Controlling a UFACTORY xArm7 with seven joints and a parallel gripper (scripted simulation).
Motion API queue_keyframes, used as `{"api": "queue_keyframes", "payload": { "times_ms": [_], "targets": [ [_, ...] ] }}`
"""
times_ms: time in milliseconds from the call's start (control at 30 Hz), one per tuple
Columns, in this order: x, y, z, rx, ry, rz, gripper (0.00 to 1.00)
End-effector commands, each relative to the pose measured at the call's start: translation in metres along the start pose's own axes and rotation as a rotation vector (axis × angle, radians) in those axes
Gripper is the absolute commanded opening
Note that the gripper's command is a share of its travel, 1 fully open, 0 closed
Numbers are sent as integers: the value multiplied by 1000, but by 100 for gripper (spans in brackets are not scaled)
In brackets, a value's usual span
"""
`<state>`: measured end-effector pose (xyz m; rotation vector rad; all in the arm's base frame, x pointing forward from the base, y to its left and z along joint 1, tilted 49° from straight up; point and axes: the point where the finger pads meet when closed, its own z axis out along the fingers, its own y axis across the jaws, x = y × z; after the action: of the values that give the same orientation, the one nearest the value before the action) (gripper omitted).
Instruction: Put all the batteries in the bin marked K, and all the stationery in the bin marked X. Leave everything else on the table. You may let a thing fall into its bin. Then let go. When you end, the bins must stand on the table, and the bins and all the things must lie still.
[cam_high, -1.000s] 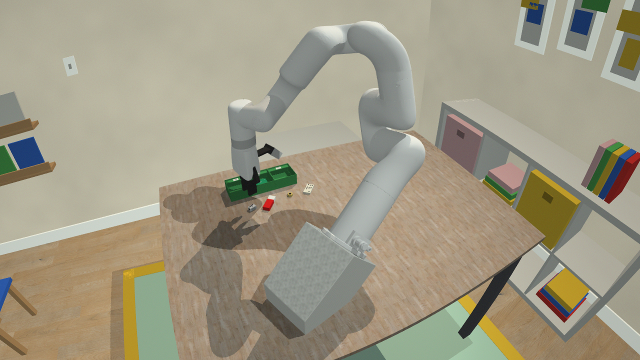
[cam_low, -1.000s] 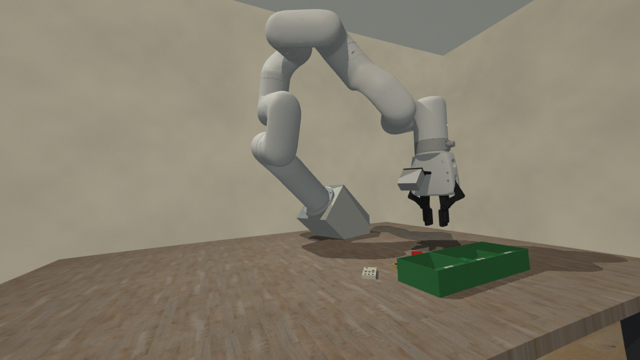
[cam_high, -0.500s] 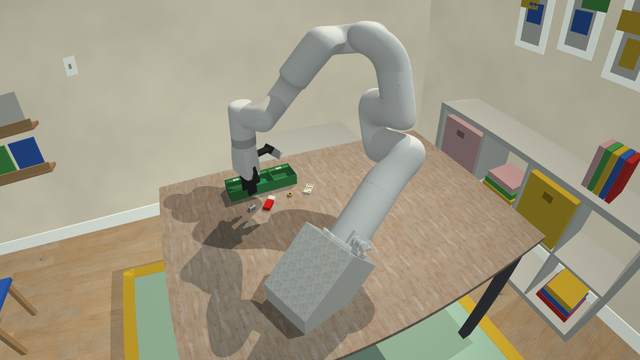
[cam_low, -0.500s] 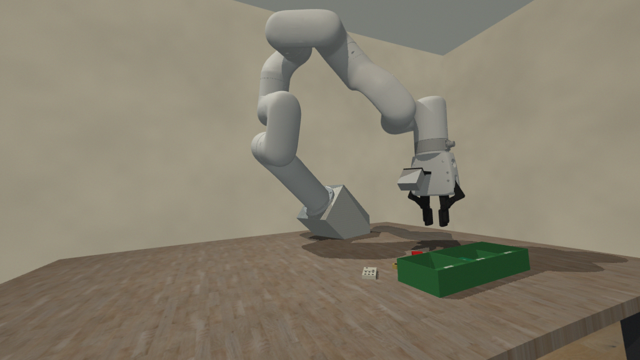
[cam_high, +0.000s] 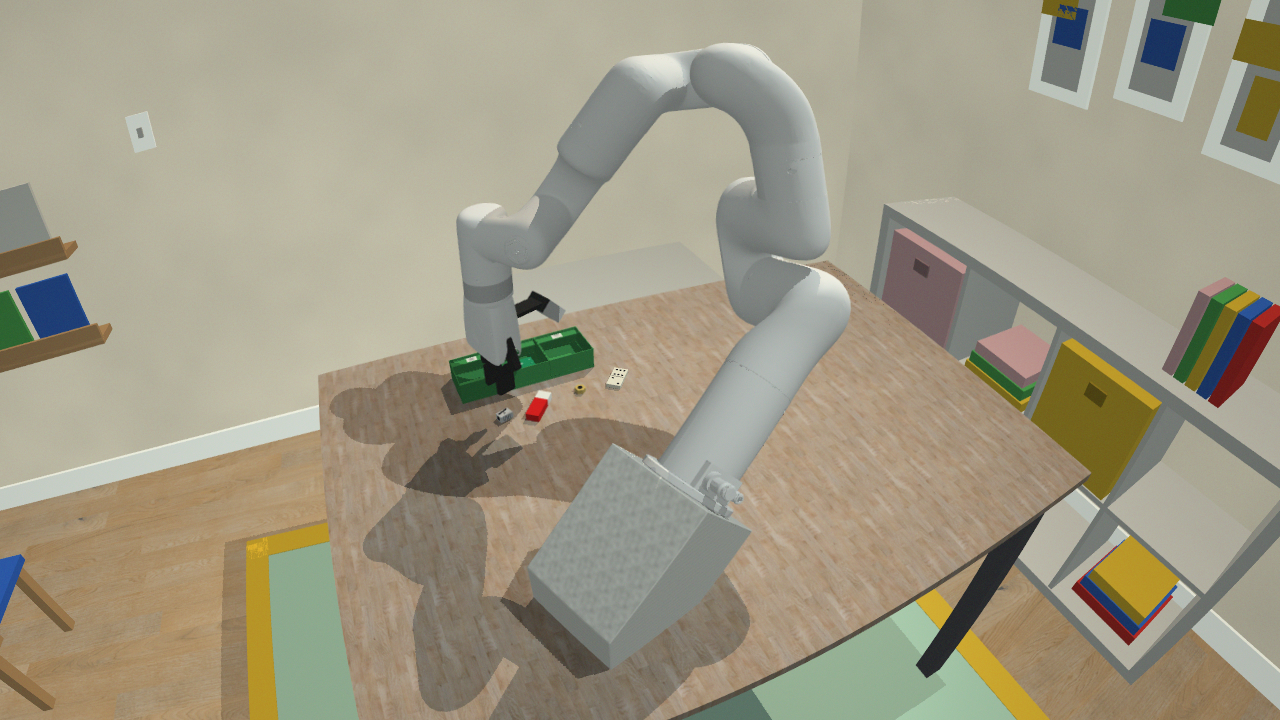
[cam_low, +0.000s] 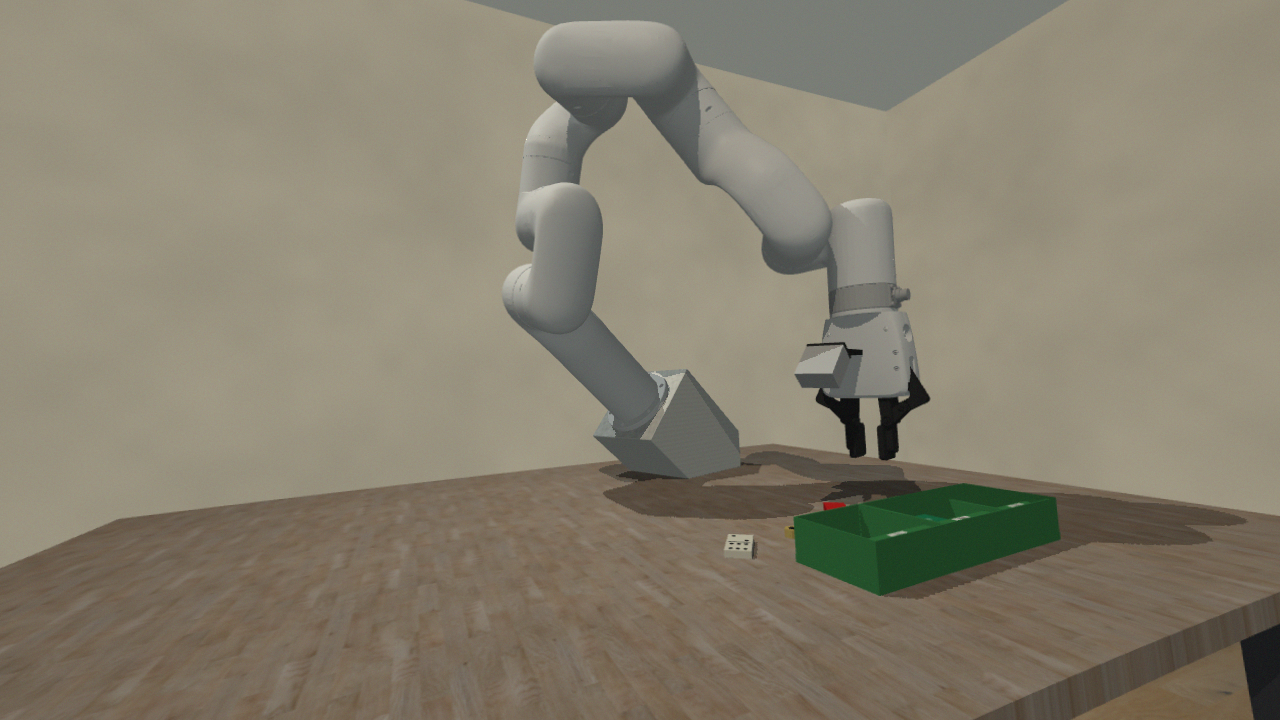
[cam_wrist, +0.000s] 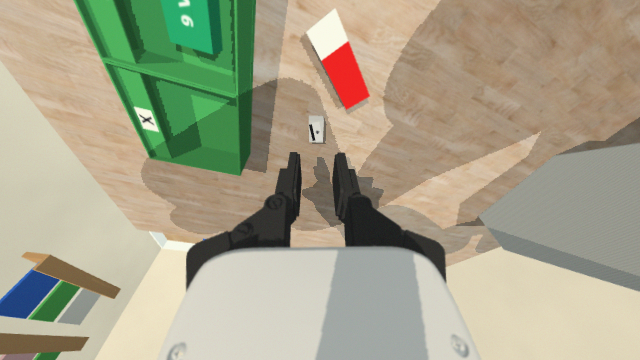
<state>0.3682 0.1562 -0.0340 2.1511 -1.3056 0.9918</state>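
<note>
My gripper (cam_wrist: 317, 166) hangs above the table with its fingers a little apart and nothing between them; it also shows in the top view (cam_high: 501, 380) and the exterior view (cam_low: 870, 443). Just ahead of the fingertips in the wrist view lies a small silver pencil sharpener (cam_wrist: 316, 129), also seen in the top view (cam_high: 503, 415). Beyond it lies a red and white eraser (cam_wrist: 338, 59) (cam_high: 537, 407). The green row of bins (cam_high: 521, 361) stands to the left in the wrist view; its end bin is marked X (cam_wrist: 145, 120). A green 9V battery (cam_wrist: 192, 22) lies in the neighbouring bin.
A brass nut (cam_high: 580, 388) and a white domino (cam_high: 616, 377) (cam_low: 739, 546) lie on the table to the right of the eraser. The arm's grey base (cam_high: 631, 555) stands near the table's front. The table's left edge is close behind the gripper.
</note>
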Motion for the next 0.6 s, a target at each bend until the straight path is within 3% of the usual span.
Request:
{"api": "queue_keyframes", "payload": {
  "times_ms": [0,333,567],
  "targets": [
    [-1,-2,11,4,-2,0,29],
    [-2,-2,50,4,-2,0,29],
    [-2,-3,51,4,-2,0,29]
  ]
}}
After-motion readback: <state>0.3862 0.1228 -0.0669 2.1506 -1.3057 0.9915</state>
